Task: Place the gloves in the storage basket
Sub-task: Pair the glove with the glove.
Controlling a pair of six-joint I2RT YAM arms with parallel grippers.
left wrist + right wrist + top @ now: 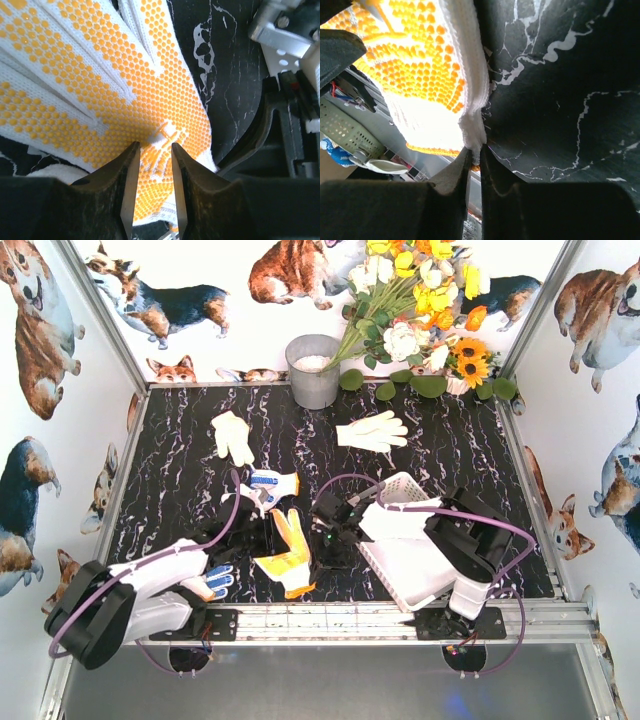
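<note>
A yellow-palmed glove (pixel 288 558) with an orange cuff lies at the front middle of the table, between my two grippers. My left gripper (pixel 152 150) is slightly open at a fold of its dotted palm (pixel 125 85). The right gripper (pixel 476 152) is shut on the glove's white edge (pixel 472 125) near the cuff. From above, the left gripper (pixel 255 538) is on the glove's left and the right gripper (pixel 323 543) on its right. The white lattice storage basket (pixel 405 485) stands at the front right, partly under my right arm. Other gloves: cream (pixel 232 435), white (pixel 372 430), blue-dotted (pixel 268 485), and a blue-dotted one (pixel 215 580) by my left arm.
A grey metal bucket (pixel 314 370) stands at the back, next to a bunch of flowers (pixel 425 310) at the back right. Printed walls close in the table on three sides. An aluminium rail (pixel 330 622) runs along the near edge.
</note>
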